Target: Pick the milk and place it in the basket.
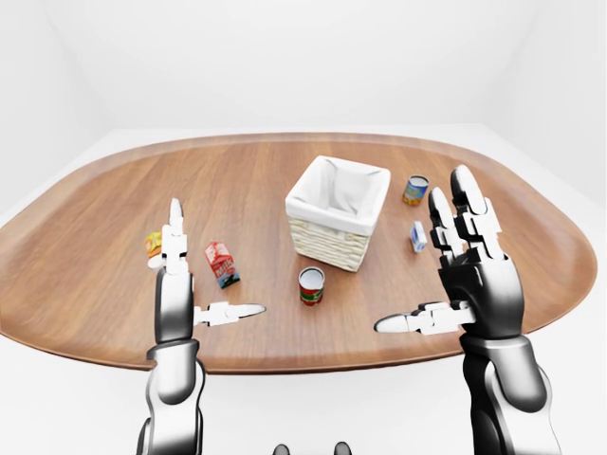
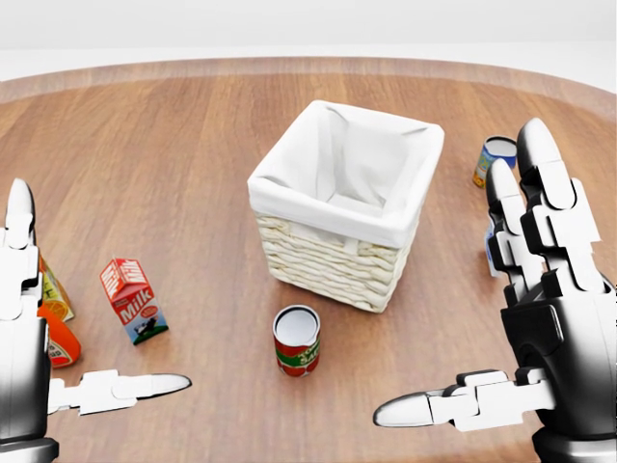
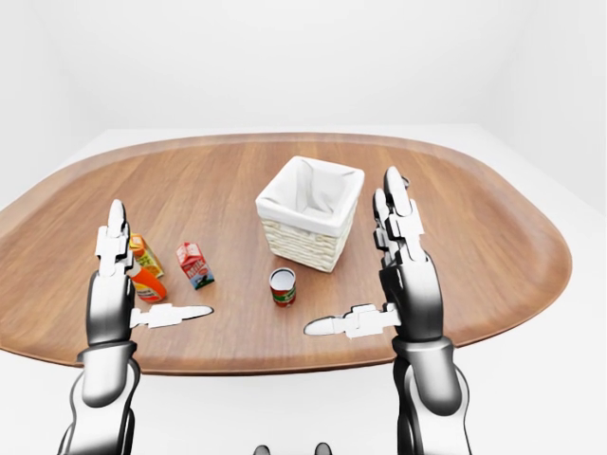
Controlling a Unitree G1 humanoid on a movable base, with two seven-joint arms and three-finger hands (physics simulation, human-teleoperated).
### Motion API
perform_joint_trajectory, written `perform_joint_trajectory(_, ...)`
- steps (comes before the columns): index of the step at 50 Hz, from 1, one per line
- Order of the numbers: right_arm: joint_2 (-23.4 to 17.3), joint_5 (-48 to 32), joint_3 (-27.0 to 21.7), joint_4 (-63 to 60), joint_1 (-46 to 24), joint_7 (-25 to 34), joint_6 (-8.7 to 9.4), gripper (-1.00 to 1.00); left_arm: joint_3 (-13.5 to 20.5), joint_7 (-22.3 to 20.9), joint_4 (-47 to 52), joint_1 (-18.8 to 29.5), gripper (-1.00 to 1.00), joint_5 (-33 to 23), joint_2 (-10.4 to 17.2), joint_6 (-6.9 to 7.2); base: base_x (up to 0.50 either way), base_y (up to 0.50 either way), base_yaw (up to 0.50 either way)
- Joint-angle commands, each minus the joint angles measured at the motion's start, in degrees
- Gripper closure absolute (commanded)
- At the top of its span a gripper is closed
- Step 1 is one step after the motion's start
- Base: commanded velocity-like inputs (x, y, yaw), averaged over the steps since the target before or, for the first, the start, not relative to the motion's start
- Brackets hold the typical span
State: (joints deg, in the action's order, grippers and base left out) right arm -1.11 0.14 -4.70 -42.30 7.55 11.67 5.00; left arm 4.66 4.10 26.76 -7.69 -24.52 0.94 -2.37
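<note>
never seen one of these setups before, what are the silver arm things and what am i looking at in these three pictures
These are simulator pictures from three cameras on a humanoid robot's head, all looking out over its own arms: one close head view and two wider eye views that show nearly the same scene. The silver and black things are its three-finger hands, the left hand and the right hand. Both are open and hold nothing.

They hang over a wooden table. On it stand a woven basket with a white cloth lining, a red milk carton, a red can, an orange bottle with a small carton beside it, a blue can and a small blue and white carton. The milk stands apart from the basket, untouched.
</note>
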Motion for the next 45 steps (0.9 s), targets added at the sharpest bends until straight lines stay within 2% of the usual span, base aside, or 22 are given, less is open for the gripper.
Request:
perform_joint_trajectory(1,0.1,-0.2,0.3,0.8,0.1,0.0,0.00,-1.00,-0.1,0.2,-0.5,-0.1,-1.00,0.0,0.0,-0.60,0.16,0.00,0.00)
perform_joint_trajectory(10,0.0,-0.1,0.1,0.7,0.2,0.2,0.00,-1.00,-0.3,0.5,-0.8,-0.1,-1.00,-0.3,0.0,-0.85,0.19,0.00,0.00)
perform_joint_trajectory(45,0.1,-0.3,0.6,0.2,0.4,0.2,0.00,-1.00,-0.3,0.4,-0.3,0.0,-1.00,-0.2,-0.1,0.22,0.24,0.00,0.00)
